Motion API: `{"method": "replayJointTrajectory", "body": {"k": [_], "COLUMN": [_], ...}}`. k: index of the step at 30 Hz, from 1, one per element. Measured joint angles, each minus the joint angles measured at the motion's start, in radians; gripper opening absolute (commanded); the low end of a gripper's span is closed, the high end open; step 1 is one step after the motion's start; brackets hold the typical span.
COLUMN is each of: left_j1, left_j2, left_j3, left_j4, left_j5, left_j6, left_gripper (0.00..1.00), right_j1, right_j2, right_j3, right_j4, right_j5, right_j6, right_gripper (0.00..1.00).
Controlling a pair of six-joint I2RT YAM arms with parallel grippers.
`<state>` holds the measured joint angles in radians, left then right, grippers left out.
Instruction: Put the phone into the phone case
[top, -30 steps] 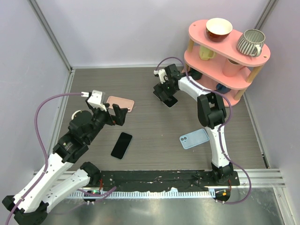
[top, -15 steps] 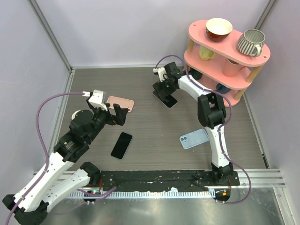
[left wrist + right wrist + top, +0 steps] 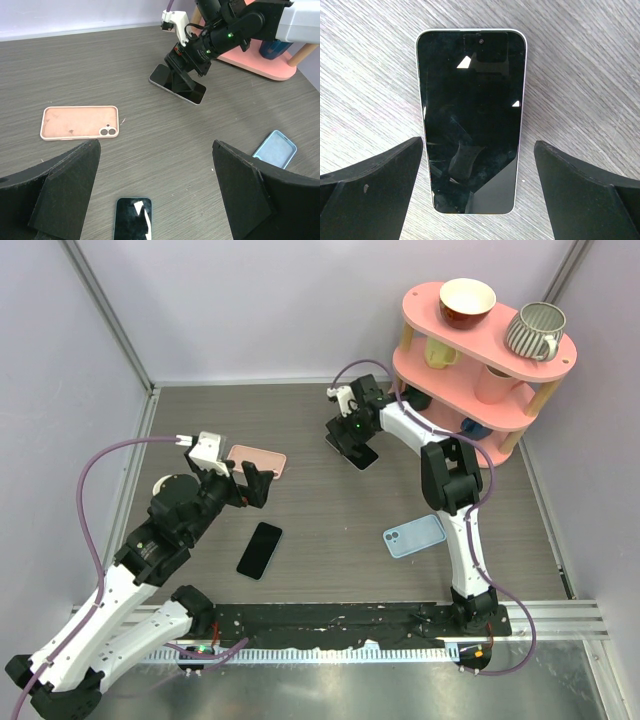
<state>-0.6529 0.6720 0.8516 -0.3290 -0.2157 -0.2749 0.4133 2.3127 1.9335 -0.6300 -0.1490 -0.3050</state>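
On the grey wood-grain counter (image 3: 330, 510), the black phone (image 3: 470, 120) lies face-up directly beneath the right end effector (image 3: 478, 145), whose wide-open, empty jaws flank its long sides; the left end effector (image 3: 155, 145), also open and empty, stands well apart.

Bright, even, diffuse light falls from above, and the grey wood-grain counter (image 3: 330, 510) shows only faint, soft shadows beneath the arms. All three views are sharp. In the right wrist view, the phone (image 3: 471, 120) between the right fingers (image 3: 370, 185) has a glossy black screen that throws back two small white triangular glints and a dim reflection. The right fingers are nearly pure black and slightly soft-edged, but the grain between them is crisp. The left fingers (image 3: 60, 190) look just as underexposed, and the second phone (image 3: 132, 218) between them carries two white glints.
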Motion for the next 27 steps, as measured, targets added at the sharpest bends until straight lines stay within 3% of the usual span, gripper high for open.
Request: {"method": "replayJointTrajectory", "body": {"k": [27], "left_j1": [0.0], "left_j2": [0.01], "left_j3": [0.0], "left_j4": [0.0], "left_j5": [0.0], "left_j6": [0.002], "left_gripper": [0.99], "right_j1": [0.013], "right_j2": [0.031], "right_j3": [0.002], "right_j4": [0.006], "right_j5": [0.008], "right_j6": [-0.009], "right_gripper": [0.98]}}
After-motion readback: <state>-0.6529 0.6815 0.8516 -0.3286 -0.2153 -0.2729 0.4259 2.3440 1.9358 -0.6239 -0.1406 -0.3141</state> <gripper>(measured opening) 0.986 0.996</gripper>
